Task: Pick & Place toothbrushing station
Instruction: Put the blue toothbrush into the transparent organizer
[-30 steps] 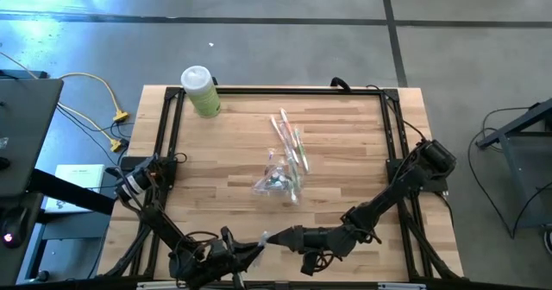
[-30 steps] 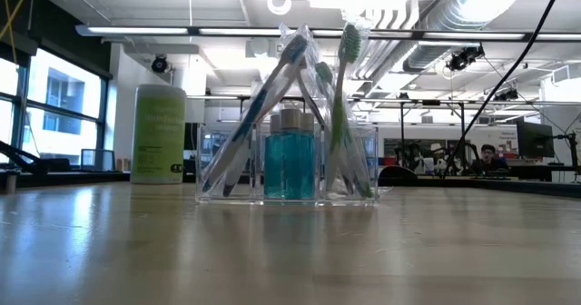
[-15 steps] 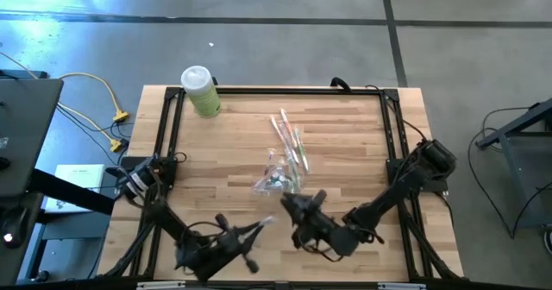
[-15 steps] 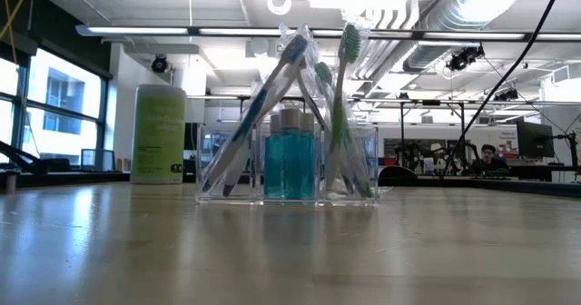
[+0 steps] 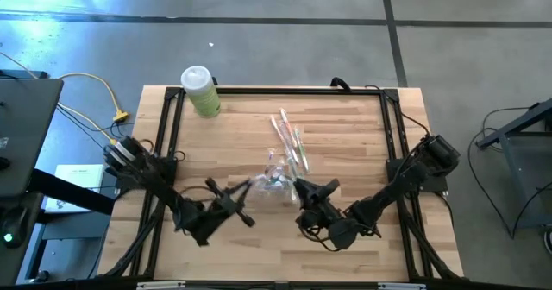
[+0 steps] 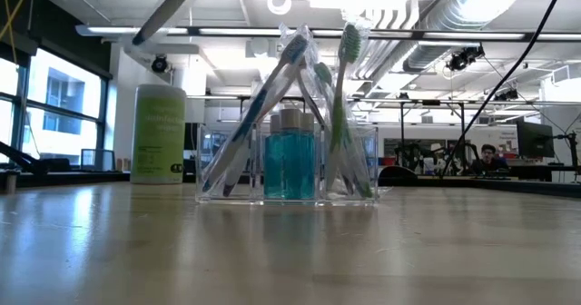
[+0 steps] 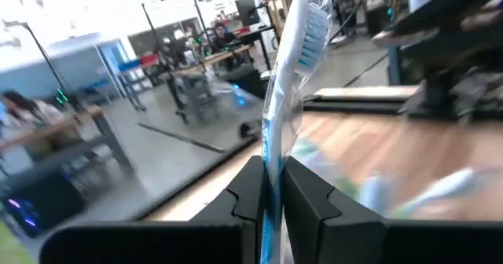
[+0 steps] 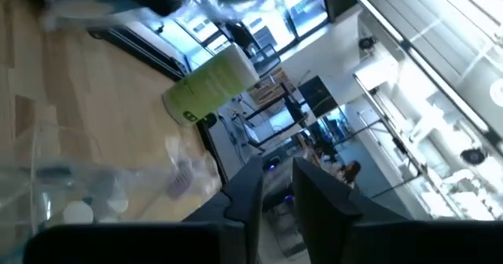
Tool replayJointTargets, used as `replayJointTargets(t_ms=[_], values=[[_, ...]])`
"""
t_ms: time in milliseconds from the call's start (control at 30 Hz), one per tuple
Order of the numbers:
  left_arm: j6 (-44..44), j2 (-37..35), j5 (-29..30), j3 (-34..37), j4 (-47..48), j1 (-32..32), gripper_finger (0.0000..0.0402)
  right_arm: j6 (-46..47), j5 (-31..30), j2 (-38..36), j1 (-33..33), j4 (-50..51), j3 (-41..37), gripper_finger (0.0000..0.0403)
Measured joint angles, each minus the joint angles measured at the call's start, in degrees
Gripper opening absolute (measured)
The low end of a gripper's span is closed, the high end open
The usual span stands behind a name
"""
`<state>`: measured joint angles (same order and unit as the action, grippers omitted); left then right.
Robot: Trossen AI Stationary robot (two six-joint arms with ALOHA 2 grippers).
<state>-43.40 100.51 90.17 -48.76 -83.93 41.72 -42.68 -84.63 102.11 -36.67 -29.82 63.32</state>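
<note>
Left claw [image 7: 271, 193] clamping wrapped toothbrush [image 7: 292, 67], handle visible, right claw [image 8: 275, 187] narrow, empty

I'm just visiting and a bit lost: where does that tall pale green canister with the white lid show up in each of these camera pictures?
High view: the tall pale green canister stands at the far left corner of the wooden table.
Low view: left of the clear plastic organizer, behind it.
Left wrist view: a sliver at the bottom left corner.
Right wrist view: upper middle, tilted in the picture.
Shared landmark: the clear plastic organizer, seen in the high, low and right wrist views.
</note>
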Motion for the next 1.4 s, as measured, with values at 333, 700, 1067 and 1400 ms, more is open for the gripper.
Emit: replayJointTargets(t_ms=[333,700,1067,1400], values=[[22.05,-10.13,-18.38,20.24,-0.08,-6.49,0.0026,13.70,-2.50,-3.76,-2.57,0.16,-8.49,0.0065],[47.03,-5.53,-52.77,24.14,-3.88,-22.62,0.0026,17.69,-2.90,-3.78,-5.72,-0.36,-8.64,0.0066],[57.32,4.40,-57.52,24.10,-5.70,-25.76,0.0026,21.42,-5.35,-3.78,-8.74,-0.45,-8.64,0.0066],[51.32,5.40,-49.71,24.69,-5.49,-18.39,0.0026,21.68,-5.38,-3.78,-9.56,-0.86,-8.64,0.0066]])
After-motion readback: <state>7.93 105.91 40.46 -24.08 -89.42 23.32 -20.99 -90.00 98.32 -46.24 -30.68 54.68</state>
